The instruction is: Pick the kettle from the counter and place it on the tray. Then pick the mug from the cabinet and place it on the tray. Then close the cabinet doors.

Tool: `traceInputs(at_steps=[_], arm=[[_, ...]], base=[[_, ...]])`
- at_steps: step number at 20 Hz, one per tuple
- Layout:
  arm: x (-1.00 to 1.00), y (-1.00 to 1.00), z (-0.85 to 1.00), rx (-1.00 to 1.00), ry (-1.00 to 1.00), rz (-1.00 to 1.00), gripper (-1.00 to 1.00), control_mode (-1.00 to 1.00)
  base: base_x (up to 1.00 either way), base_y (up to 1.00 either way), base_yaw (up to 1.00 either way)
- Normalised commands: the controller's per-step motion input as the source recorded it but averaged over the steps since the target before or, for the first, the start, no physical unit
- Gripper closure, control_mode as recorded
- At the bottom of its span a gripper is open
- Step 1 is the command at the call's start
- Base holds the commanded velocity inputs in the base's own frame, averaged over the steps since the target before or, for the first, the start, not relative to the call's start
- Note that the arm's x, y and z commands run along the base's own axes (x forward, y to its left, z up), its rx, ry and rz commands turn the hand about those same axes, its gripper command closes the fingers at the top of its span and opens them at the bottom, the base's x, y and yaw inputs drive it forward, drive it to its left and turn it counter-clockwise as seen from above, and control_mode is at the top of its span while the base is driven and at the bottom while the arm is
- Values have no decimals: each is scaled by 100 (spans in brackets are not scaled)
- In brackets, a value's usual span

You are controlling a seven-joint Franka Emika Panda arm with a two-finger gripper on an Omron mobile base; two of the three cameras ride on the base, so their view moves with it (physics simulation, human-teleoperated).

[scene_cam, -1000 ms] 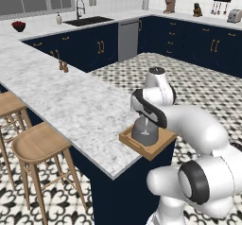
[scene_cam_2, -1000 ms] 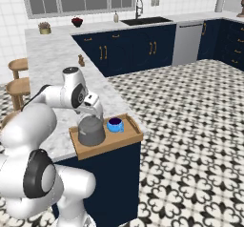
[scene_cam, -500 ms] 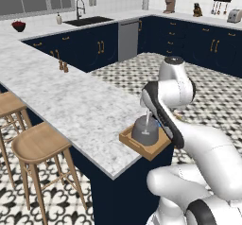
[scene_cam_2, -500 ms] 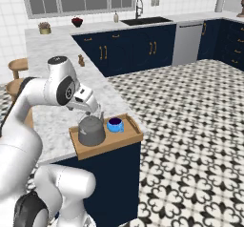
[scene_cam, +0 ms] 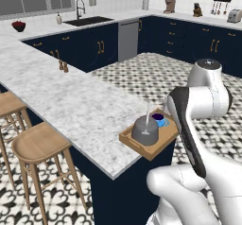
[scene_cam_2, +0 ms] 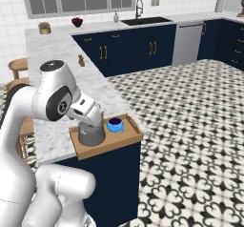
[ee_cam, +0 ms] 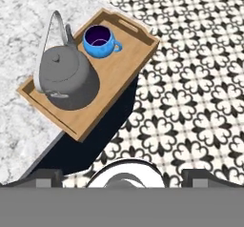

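your kettle (ee_cam: 66,76) and mug (ee_cam: 99,42) both sit on the tray (ee_cam: 131,54), which lies at the bench (scene_cam: 71,101) corner with one end hanging past the edge, likely so the arm can reach it from the floor side. the mug stands just beside the kettle, handle turned away from it. your tool (ee_cam: 121,174) hangs over the floor, back from the tray, fingers wide apart, holding nothing. judging from this, only the cabinet doors remain. no writing or labels can be read.
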Motion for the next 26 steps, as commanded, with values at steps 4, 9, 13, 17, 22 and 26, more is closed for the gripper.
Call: traceInputs(at_steps=[4,9,13,17,22,26], arm=[[-22,3,-23,-1,0,0,-100,-100],[-24,2,-23,-2,-6,0,-100,-100],[-19,-4,-5,0,-5,-3,-100,100],[0,0,0,0,0,0,-100,100],[0,0,0,0,0,0,-100,100],[0,0,0,0,0,0,-100,100]], base=[[0,0,0],[0,0,0],[-70,-12,-21],[-68,-3,-55],[-28,0,-79],[-1,1,-78]])
